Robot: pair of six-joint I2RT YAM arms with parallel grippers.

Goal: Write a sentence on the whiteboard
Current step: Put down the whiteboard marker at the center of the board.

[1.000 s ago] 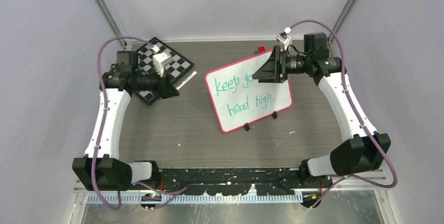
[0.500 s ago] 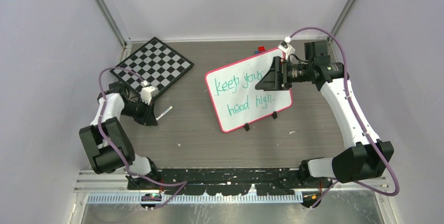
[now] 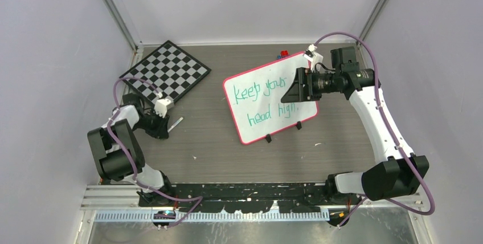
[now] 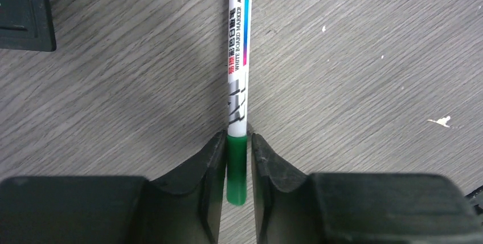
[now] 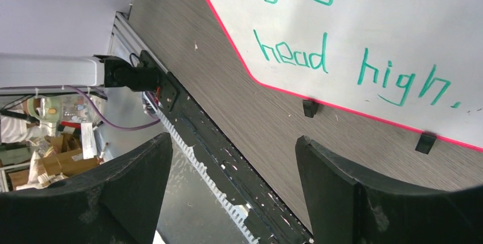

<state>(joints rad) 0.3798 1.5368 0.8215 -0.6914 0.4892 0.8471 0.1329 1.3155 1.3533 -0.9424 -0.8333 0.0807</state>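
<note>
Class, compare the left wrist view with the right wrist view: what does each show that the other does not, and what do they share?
Only the left wrist view shows the whiteboard marker, its green end loose between the left hand's opening fingers. Only the right wrist view shows the red-rimmed whiteboard, its black feet and the green writing "head high", framed by the open right hand. Both show the grey wood-grain table.
</note>
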